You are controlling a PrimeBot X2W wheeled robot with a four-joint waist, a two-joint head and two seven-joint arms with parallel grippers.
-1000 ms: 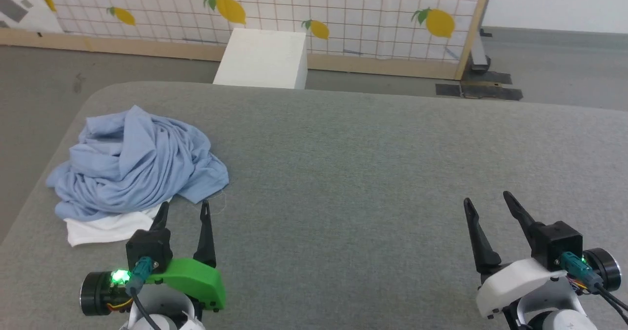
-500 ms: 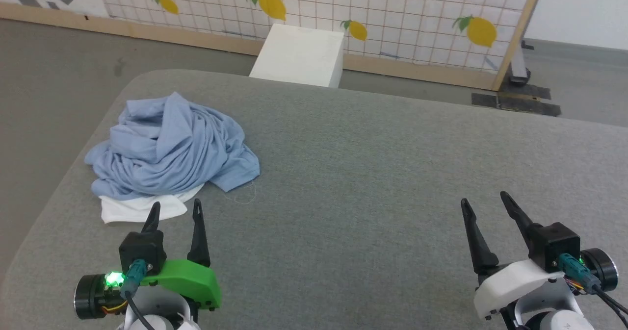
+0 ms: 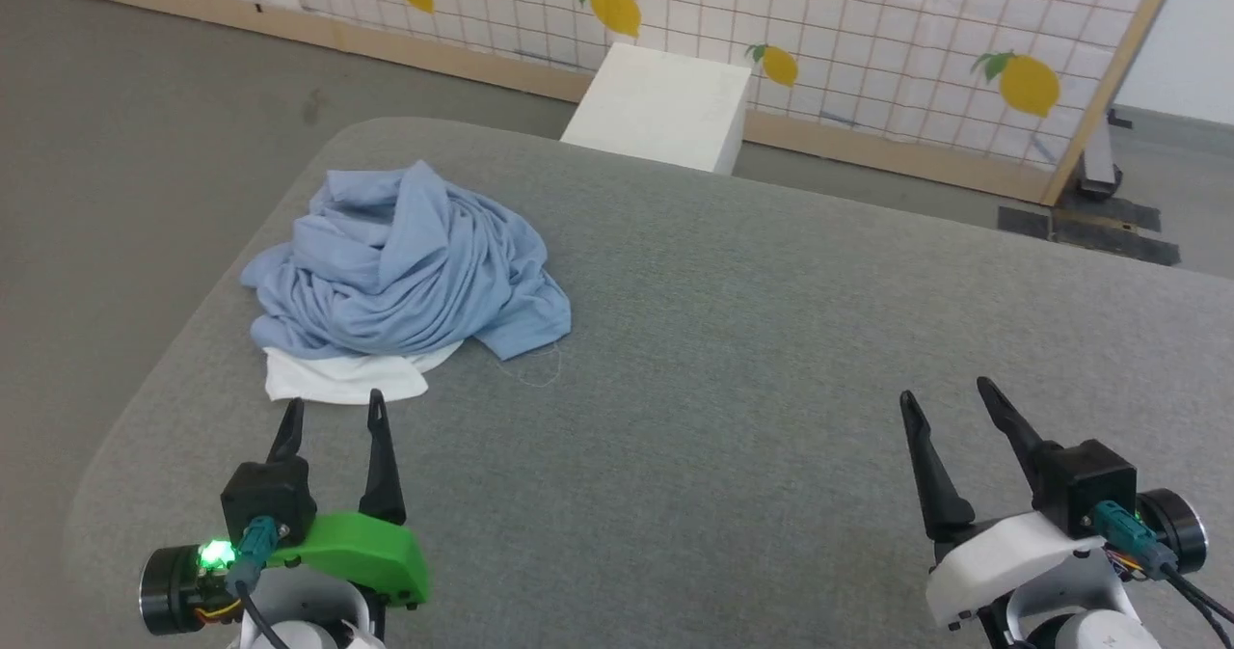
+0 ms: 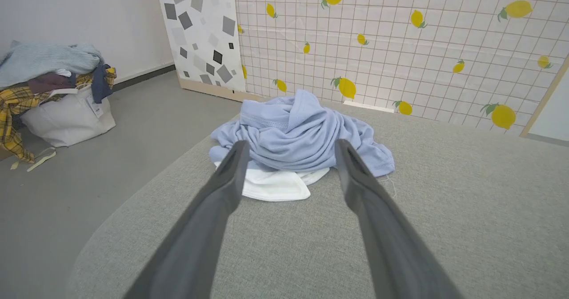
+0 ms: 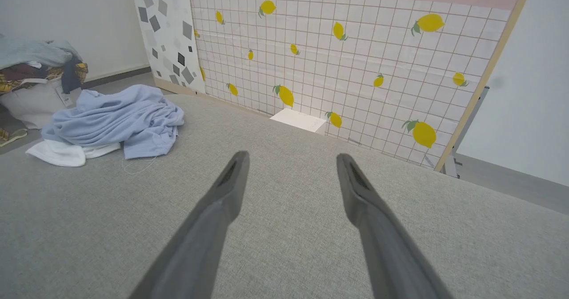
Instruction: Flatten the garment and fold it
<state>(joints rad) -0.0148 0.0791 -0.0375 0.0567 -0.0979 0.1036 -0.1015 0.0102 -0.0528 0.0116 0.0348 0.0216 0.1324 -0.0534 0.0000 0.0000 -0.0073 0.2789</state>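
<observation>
Head's turned since a second ago, so the whole view has slid over, while the shirt sits in the same crumpled heap at the left end of the grey pad, white part poking out on my side. Left claw hovers just short of that white edge, fingers apart, holding nothing. Right claw — well off to the right, also spread, over the pad.

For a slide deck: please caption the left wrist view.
Open left gripper just short of the crumpled light-blue garment, white fabric showing at its near edge, on the grey table.
</observation>
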